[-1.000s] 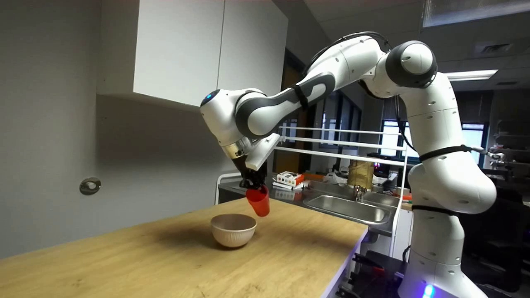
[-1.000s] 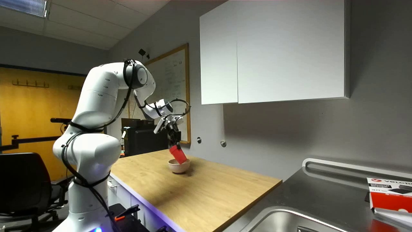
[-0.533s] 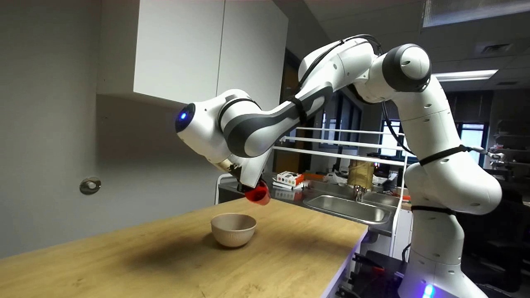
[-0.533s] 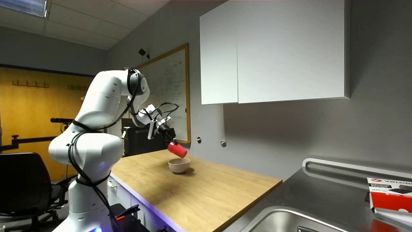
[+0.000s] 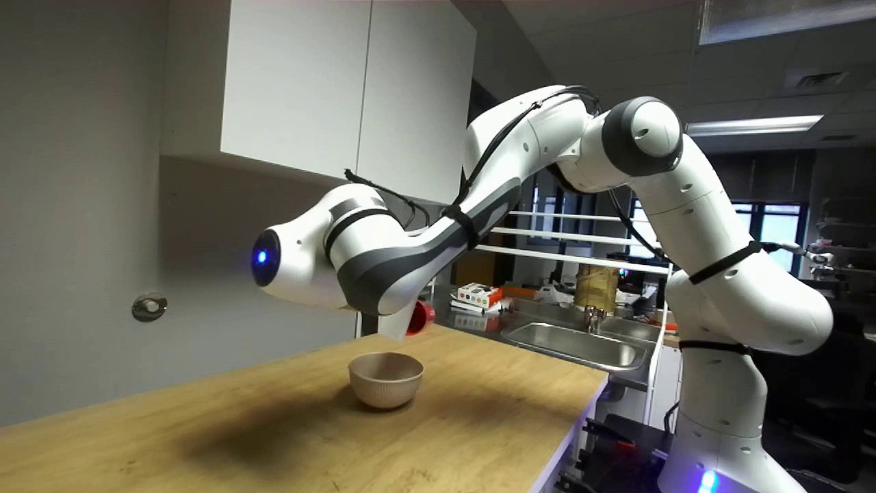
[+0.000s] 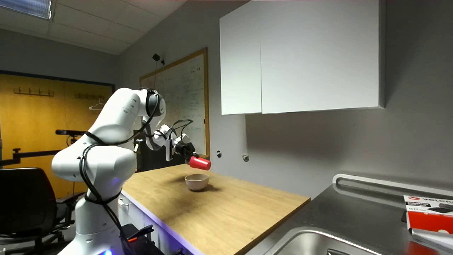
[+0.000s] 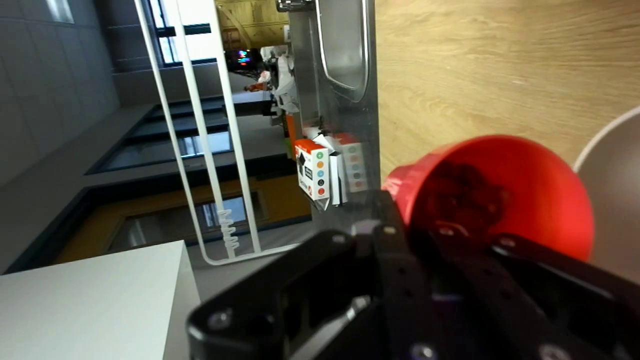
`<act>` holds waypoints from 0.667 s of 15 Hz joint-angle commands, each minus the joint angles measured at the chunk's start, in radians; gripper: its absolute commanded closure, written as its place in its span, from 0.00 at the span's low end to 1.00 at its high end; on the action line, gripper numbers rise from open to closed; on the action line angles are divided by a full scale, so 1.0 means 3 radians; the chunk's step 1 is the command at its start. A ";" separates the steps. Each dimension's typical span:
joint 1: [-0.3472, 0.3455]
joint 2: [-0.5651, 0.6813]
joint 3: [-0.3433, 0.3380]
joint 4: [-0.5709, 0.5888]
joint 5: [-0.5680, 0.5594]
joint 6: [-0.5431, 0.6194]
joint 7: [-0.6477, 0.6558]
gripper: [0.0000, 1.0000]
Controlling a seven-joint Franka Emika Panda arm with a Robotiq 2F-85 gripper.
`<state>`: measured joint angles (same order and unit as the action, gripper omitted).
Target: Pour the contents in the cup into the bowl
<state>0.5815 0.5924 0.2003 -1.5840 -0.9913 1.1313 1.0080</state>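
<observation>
Three white rails (image 7: 200, 125) slant at ten o'clock in the wrist view, and rightward we pass an orange-and-white box (image 7: 314, 172) and reach the metal sink (image 7: 345, 30) at twelve. Next comes the gripper (image 7: 418, 230), its fingers drawn close together on the wall of the red cup (image 7: 540, 185), near the rim (blur stops us from placing each fingertip). Farther right, at three o'clock from the cup, we find the pale bowl (image 7: 619, 195). In an exterior view we see the cup (image 6: 200, 163) tipped almost onto its side, wider end toward nine o'clock, and the bowl (image 6: 197, 184) at six o'clock below it, apart, upright on the wooden table (image 6: 240, 207).
</observation>
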 commanded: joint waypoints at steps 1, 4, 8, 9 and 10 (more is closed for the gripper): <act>0.0091 0.0339 -0.0089 0.0328 -0.0310 -0.0310 0.0126 0.97; 0.0138 0.0565 -0.0147 0.0453 -0.0603 -0.0548 0.0225 0.97; 0.0199 0.0837 -0.0178 0.0650 -0.0931 -0.0851 0.0269 0.98; 0.0218 0.0904 -0.0181 0.0709 -0.0998 -0.0924 0.0273 0.97; 0.0237 0.0953 -0.0179 0.0751 -0.1057 -0.0989 0.0270 0.98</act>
<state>0.6251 0.8158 0.1615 -1.4435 -1.2626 0.9050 1.0842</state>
